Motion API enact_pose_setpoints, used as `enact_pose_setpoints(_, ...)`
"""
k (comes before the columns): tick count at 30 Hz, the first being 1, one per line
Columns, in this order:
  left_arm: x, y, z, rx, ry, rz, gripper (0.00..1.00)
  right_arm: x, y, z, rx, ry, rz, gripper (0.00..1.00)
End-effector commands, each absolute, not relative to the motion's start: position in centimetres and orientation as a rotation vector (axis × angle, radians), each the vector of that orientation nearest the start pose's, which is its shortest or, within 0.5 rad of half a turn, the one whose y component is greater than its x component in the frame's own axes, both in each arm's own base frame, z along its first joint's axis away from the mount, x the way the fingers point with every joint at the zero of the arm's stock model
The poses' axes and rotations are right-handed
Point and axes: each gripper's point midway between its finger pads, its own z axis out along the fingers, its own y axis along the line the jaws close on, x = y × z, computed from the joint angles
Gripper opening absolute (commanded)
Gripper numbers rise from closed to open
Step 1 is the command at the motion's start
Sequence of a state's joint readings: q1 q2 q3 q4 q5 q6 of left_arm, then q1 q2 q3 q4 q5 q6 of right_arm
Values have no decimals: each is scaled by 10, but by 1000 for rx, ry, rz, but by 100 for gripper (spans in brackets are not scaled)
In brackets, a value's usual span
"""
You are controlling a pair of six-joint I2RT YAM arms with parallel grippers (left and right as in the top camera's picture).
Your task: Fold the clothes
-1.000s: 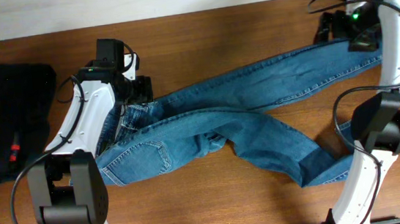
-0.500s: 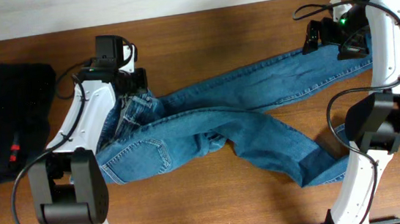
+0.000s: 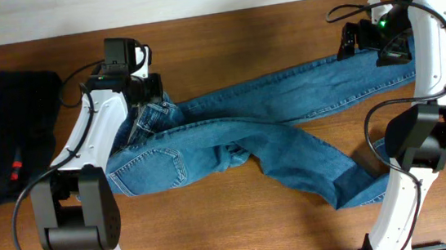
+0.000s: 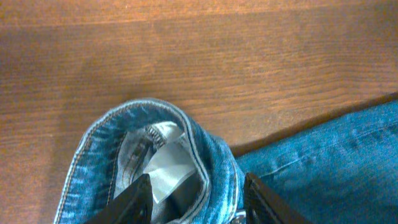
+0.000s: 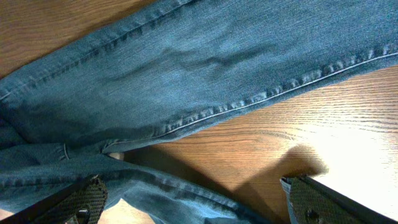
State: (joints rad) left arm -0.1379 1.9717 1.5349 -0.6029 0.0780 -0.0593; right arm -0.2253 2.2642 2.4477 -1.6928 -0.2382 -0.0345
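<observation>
- Overhead, counting one pair of medium-blue denim jeans (image 3: 273, 128), one black garment (image 3: 3, 138) bearing one small red tag (image 3: 16, 169), and two arms with one gripper each.
- Spread across the middle of the brown wooden table (image 3: 222, 35): the jeans, waist at the left, one long leg running to the far right, the other bending to the near right, one back pocket showing near the waist.
- Lying at the left edge, well apart from the jeans: the black garment, bunched.
- At the far left end of the jeans, on the waist: left gripper (image 3: 151, 92).
- Seen from the left wrist: two dark fingers (image 4: 134, 199) partly apart, astride the rolled waistband (image 4: 186, 143) with its pale lining showing; denim between them and touching or nearly touching both; cannot tell whether clamped or merely straddling.
- Over the far-right leg: right gripper (image 3: 360, 44).
- Seen from the right wrist: two fingers (image 5: 81, 199) spread wide, holding nothing, poised above the light-stitched side seam of the leg (image 5: 205, 62) and a strip of bare wood.
</observation>
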Motion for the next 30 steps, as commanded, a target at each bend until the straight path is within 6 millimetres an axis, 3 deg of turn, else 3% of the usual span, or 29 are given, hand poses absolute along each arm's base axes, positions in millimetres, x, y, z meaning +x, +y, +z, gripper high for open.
enact_pose_setpoints(1, 488, -78, 92, 147, 2623, -157, 47, 426, -50, 199, 236, 2982, 355, 99)
enact_pose_setpoints(11, 489, -78, 90, 158, 2624, -154, 44, 426, -50, 199, 236, 2982, 355, 99)
enact_pose_setpoints(19, 489, -78, 63, 159, 2672, -152, 44, 426, -50, 199, 236, 2982, 355, 99)
enact_pose_setpoints(23, 490, -78, 55, 159, 2680, -152, 31, 426, -50, 199, 238, 2981, 355, 99)
enact_pose_setpoints(26, 496, -79, 59, 159, 2657, -154, 4, 426, -50, 199, 237, 2982, 354, 99)
enact_pose_setpoints(30, 516, -80, 85, 154, 2579, -156, 1, 426, -51, 199, 231, 2984, 342, 99)
